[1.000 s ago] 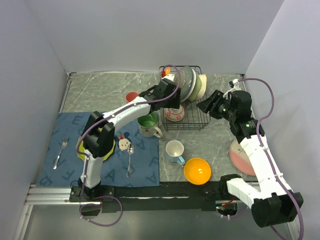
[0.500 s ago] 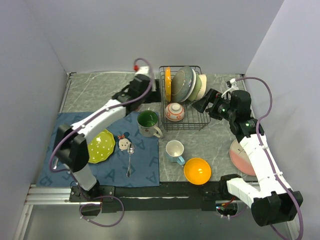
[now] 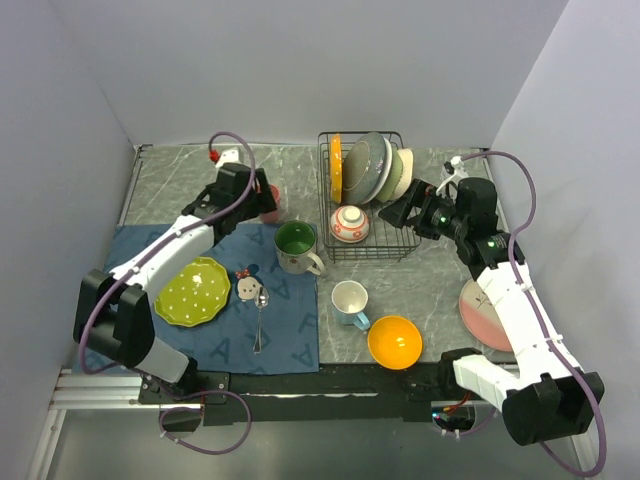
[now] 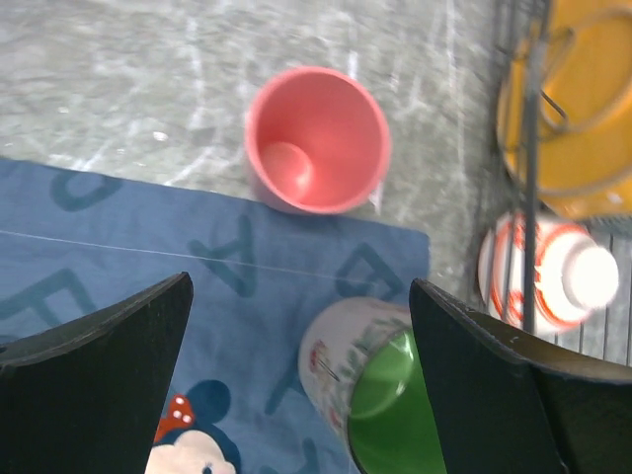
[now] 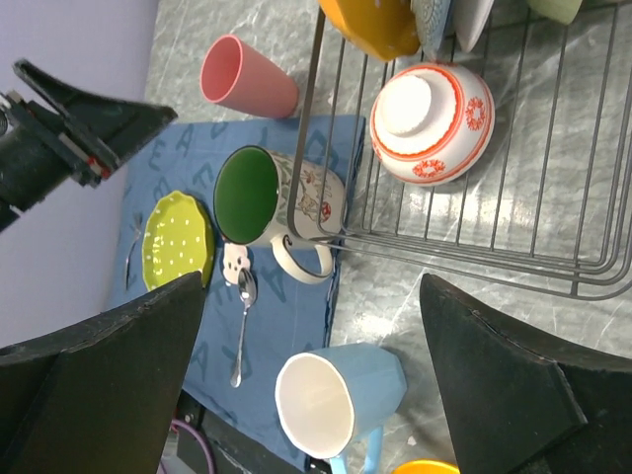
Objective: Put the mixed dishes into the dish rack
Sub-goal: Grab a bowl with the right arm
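Mixed dishes (image 3: 375,168) were split between rack and table. An orange scalloped plate (image 3: 335,168), a grey plate (image 3: 368,162) and a cream bowl (image 3: 402,172) stood on edge in the black wire dish rack (image 3: 400,250), and a small red-patterned bowl (image 3: 349,224) sat upside down on its floor. Outside it were a pink cup (image 4: 316,138) on the grey marbled table (image 3: 180,180) just off the blue cloth mat (image 3: 290,330), a green-lined mug (image 3: 296,245) on the mat beside the rack, a pale blue mug (image 3: 350,300), an orange bowl (image 3: 394,341), a lime-green scalloped plate (image 3: 192,291) and a pink plate (image 3: 485,310).

The left claw (image 4: 299,286) gaped wide and empty close to the pink cup. The right claw (image 5: 311,281) was likewise spread and empty beside the rack's right side.

The cup looked light and smooth-walled, so one finger inside the rim and one outside would probably hold it. The mugs and bowls seemed heavier, glazed and slippery, best pinched across a wall. The flat plates offered only their edges and could chip against the wire.
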Controlling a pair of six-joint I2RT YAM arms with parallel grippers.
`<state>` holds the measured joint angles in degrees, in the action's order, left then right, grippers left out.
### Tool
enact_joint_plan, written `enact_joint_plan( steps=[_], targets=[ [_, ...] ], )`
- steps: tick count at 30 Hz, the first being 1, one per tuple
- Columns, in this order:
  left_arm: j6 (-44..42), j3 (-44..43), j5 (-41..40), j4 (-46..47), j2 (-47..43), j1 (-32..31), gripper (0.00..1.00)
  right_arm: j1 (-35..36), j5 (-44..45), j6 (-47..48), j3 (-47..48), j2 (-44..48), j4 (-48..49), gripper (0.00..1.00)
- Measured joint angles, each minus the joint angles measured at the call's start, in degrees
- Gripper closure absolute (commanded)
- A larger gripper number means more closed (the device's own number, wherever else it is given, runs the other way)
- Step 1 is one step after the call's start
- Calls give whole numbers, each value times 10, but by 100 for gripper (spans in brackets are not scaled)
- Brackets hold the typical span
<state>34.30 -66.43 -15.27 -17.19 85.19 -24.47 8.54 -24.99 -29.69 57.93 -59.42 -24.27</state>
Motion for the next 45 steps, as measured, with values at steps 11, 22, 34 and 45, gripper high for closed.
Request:
enact_joint_plan(
  steps=[11, 22, 34, 45],
  targets=[
    [42, -25, 19, 34, 98, 45, 17, 8, 0, 0, 0, -2, -8, 5],
    [57, -35, 34, 48, 129, 50, 7, 9, 3, 3, 0, -2, -12, 5],
    [53, -30, 34, 40, 10, 52, 3, 33, 77, 24, -55, 22, -70, 21],
    [43, -9, 48, 35, -82, 52, 3, 37, 138, -6, -203, 170, -222, 31]
  ],
)
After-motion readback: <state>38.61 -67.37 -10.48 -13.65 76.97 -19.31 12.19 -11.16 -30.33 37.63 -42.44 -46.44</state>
